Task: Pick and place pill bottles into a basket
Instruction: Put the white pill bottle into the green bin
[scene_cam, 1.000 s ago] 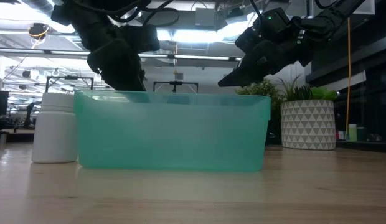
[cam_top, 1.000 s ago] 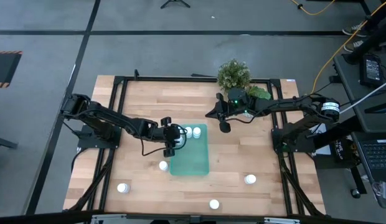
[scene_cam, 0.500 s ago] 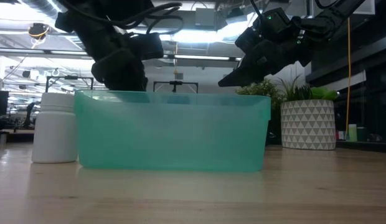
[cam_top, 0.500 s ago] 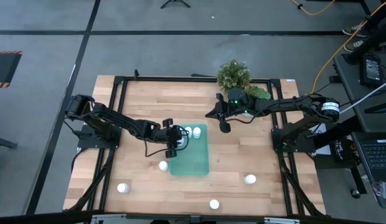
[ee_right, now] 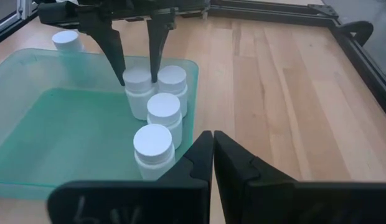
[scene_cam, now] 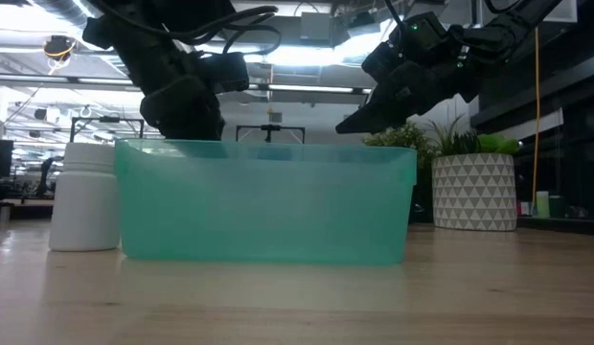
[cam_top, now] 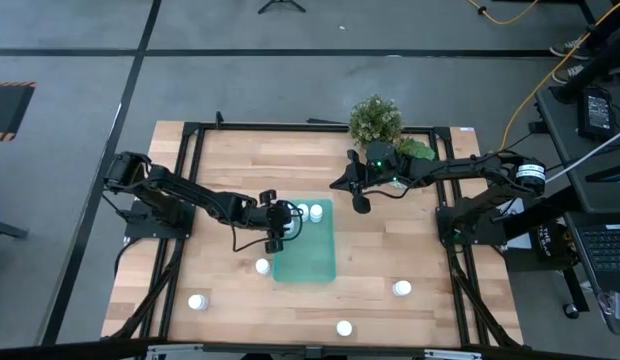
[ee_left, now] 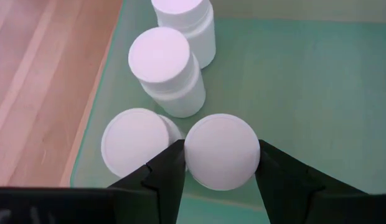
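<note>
The teal basket [cam_top: 315, 258] lies mid-table. My left gripper [cam_top: 290, 222] reaches down into its far left corner, fingers on either side of a white pill bottle [ee_left: 222, 151]. Three other bottles [ee_left: 165, 68] stand upright on the basket floor beside it. Loose bottles stand on the table near the basket [cam_top: 262, 266] and toward the near edge [cam_top: 344, 327]. My right gripper [cam_top: 361, 205] hangs shut and empty above the table, past the basket's far right corner. My left gripper has the bottle's round cap [ee_left: 194, 155] between its two fingers [ee_left: 165, 177], one on each side. They come slanting down from the table's left. In the right wrist view the bottle [ee_right: 138, 93] stands upright on the basket floor [ee_right: 56, 124].
A potted plant [cam_top: 375, 120] in a white patterned pot [scene_cam: 474, 192] stands at the far edge, behind my right arm. A black frame [cam_top: 190, 200] runs around the wooden table. Bare wood lies right of the basket [cam_top: 390, 240].
</note>
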{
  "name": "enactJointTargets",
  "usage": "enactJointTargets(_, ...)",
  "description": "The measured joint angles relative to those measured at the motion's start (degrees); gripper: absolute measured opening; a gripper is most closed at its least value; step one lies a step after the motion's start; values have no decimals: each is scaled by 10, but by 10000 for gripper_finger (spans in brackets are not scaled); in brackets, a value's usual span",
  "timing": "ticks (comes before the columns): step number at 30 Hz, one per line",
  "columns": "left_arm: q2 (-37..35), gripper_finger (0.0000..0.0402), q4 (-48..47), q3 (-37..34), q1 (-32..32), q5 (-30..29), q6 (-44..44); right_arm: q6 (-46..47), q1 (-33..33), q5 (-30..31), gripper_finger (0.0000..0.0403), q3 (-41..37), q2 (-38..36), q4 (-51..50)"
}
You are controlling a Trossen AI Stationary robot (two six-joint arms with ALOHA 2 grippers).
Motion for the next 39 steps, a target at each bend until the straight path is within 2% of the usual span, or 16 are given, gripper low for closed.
enactJointTargets(17,-4,175,-12,0,-3,-7,-33,0,0,0,18,0,0,0)
enactJointTargets(24,-4,176,-12,4,-3,-11,-18,0,0,0,18,0,0,0)
enactJointTargets(33,-4,158,-10,8,-5,5,-12,0,0,0,18,0,0,0)
enactJointTargets(39,-4,202,-9,8,-5,2,-15,0,0,0,18,0,0,0)
